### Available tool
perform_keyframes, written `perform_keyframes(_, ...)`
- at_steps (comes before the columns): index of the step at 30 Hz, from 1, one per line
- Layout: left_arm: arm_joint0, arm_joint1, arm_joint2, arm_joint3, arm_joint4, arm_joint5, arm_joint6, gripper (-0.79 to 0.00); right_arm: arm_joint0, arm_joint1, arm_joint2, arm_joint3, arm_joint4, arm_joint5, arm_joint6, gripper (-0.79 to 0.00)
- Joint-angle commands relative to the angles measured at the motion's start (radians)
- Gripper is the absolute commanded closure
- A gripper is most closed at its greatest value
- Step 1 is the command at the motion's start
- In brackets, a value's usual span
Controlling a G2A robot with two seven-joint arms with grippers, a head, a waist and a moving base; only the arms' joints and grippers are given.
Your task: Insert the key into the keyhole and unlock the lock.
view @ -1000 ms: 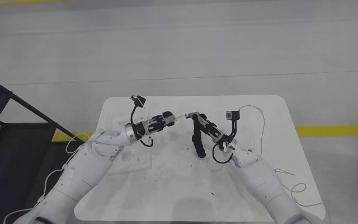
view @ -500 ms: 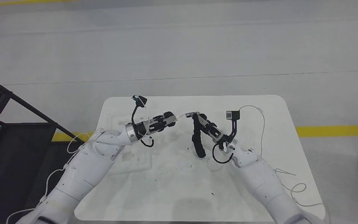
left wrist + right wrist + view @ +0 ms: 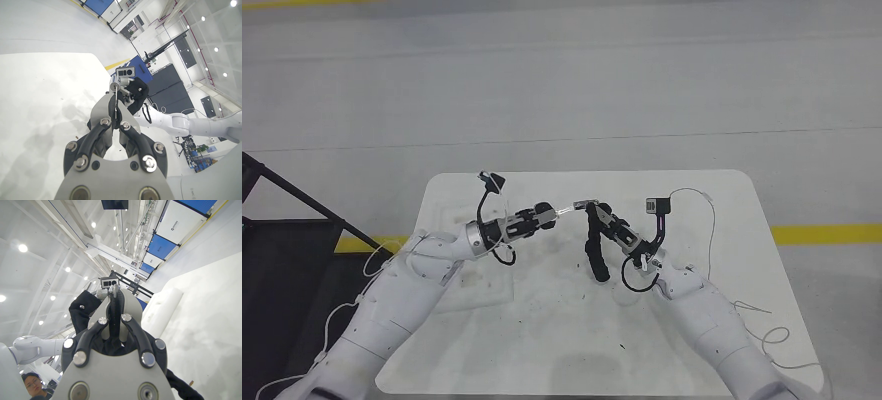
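My left gripper [image 3: 115,100] is shut on a flat metal key [image 3: 115,107]. The key's blade points at the round silver face of the lock [image 3: 114,86], and its tip meets the keyhole; I cannot tell how deep it sits. My right gripper [image 3: 114,294] is shut on the lock [image 3: 102,293], which has a black fabric strap [image 3: 83,311] hanging from it. From above, the left gripper [image 3: 545,212], key [image 3: 564,210], lock [image 3: 587,206] and right gripper [image 3: 602,217] line up above the table's middle, with the strap [image 3: 596,255] drooping toward the table.
The white table [image 3: 712,220] carries a white foam block [image 3: 474,225] on its left side and a thin cable [image 3: 697,193] at the back right. A black stand [image 3: 302,205] is off the table's left edge.
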Motion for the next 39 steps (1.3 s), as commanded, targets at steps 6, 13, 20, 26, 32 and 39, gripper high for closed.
perform_keyframes(6,0.008,0.005,-0.039,-0.007,-0.043,0.048,-0.061,0.000,0.000,0.000,0.000,0.000,0.000,0.000,0.000,0.000)
perform_keyframes(13,0.022,0.008,-0.064,-0.032,-0.040,0.097,-0.093,0.000,0.000,0.000,0.000,0.000,0.000,0.000,0.000,0.000)
perform_keyframes(20,0.002,-0.002,-0.057,-0.018,-0.068,0.124,-0.144,0.000,0.000,0.000,0.000,0.000,0.000,0.000,0.000,0.000)
perform_keyframes(26,-0.013,-0.011,-0.054,0.000,-0.077,0.121,-0.160,0.000,0.000,0.000,0.000,0.000,0.000,0.000,0.000,0.000)
perform_keyframes(32,-0.021,-0.018,-0.054,0.010,-0.078,0.119,-0.167,0.000,0.000,0.000,0.000,0.000,0.000,0.000,0.000,0.000)
perform_keyframes(39,-0.026,-0.026,-0.054,0.016,-0.075,0.114,-0.172,0.000,0.000,0.000,0.000,0.000,0.000,0.000,0.000,0.000)
